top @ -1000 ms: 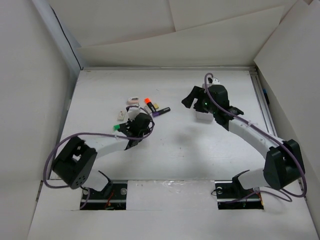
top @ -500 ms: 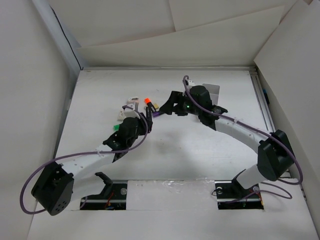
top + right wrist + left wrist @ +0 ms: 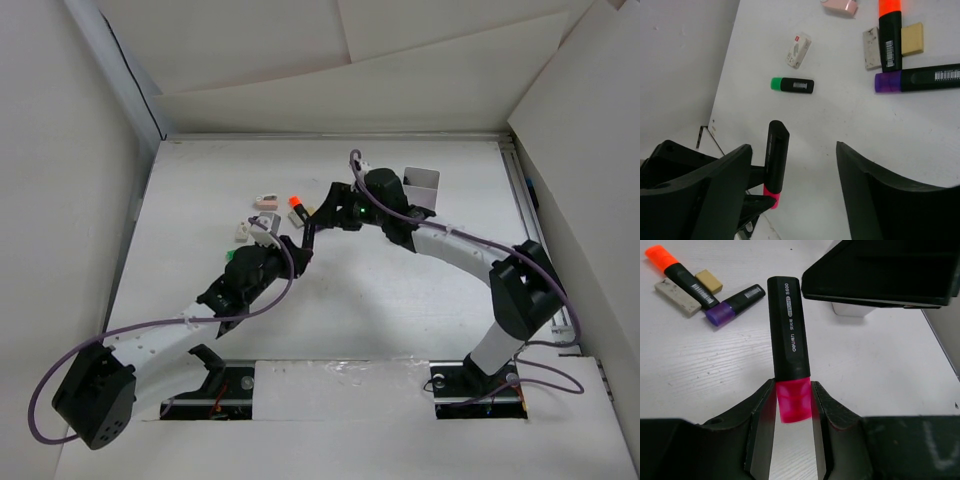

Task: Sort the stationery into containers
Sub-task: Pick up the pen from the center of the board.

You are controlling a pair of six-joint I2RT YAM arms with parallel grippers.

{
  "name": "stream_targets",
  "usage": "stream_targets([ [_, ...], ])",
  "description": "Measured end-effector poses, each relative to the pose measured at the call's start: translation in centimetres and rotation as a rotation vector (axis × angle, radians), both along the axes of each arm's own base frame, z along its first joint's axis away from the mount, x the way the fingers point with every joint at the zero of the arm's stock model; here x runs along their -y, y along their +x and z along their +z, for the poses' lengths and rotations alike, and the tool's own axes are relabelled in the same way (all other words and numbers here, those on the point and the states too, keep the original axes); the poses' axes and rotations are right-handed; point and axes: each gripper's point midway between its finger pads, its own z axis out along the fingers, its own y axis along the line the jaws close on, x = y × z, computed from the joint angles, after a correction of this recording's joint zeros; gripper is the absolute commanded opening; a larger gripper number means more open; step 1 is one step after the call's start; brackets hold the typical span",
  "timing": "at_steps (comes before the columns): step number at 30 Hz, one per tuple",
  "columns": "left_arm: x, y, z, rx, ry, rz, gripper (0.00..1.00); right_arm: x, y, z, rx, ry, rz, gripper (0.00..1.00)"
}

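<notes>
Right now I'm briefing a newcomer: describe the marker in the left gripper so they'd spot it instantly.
Follow the left arm to the left gripper. A black marker juts from between its fingers, pinched by its pink end. The orange marker, purple marker and green marker lie on the table.

Left arm and right arm, same build: white link shells between chunky black joint housings. Purple cable hangs in a loose loop off the left arm. A second purple cable trails off the right arm. Green LED lit on the right wrist. Left gripper: black fingers with pale grey inner faces. Right gripper: broad matte-black wedge fingers, plain, no markings legible. Base mounts are black, set in cutouts at the table edge.
</notes>
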Motion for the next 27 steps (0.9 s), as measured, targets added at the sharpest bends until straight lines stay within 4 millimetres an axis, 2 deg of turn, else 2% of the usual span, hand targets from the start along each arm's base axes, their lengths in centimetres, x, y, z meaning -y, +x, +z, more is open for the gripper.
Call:
stream_targets([
  [2, 0.2, -0.2, 0.1, 0.005, -0.004, -0.019, 0.00, -0.2, -0.1, -0.5, -0.015, 0.003, 0.012, 0.66],
  [3, 0.4, -0.3, 0.3, 0.010, -0.006, -0.030, 0.00, -0.4, -0.1, -0.6, -0.019, 0.004, 0.017, 0.60],
  [9, 1.0, -0.6, 0.9, 0.031, -0.021, -0.072, 0.00, -1.0, -0.1, -0.8, -0.031, 0.020, 0.043, 0.41],
  [10, 1.1, -0.6, 0.9, 0.032, -0.024, -0.078, 0.00, -1.1, -0.1, -0.8, -0.032, 0.022, 0.046, 0.31],
  [15, 1.1, -0.9, 0.2, 0.015, -0.013, -0.089, 0.05, -1.7, -0.2, -0.2, -0.032, 0.059, 0.064, 0.07],
  [17, 1.1, -0.9, 0.0, 0.011, -0.011, -0.089, 0.10, -1.9, -0.3, 0.0, -0.024, 0.064, 0.073, 0.03],
  [21, 1.1, -0.8, 0.0, 0.015, -0.012, -0.086, 0.28, -1.8, -0.2, 0.1, -0.021, 0.065, 0.067, 0.00],
  [23, 1.1, -0.8, 0.1, 0.019, -0.012, -0.087, 0.44, -1.7, 0.0, 0.1, -0.019, 0.065, 0.062, 0.00],
  [27, 1.1, -0.7, 0.8, 0.041, -0.025, -0.085, 0.64, 0.4, 1.9, 0.3, -0.009, 0.060, -0.008, 0.00],
])
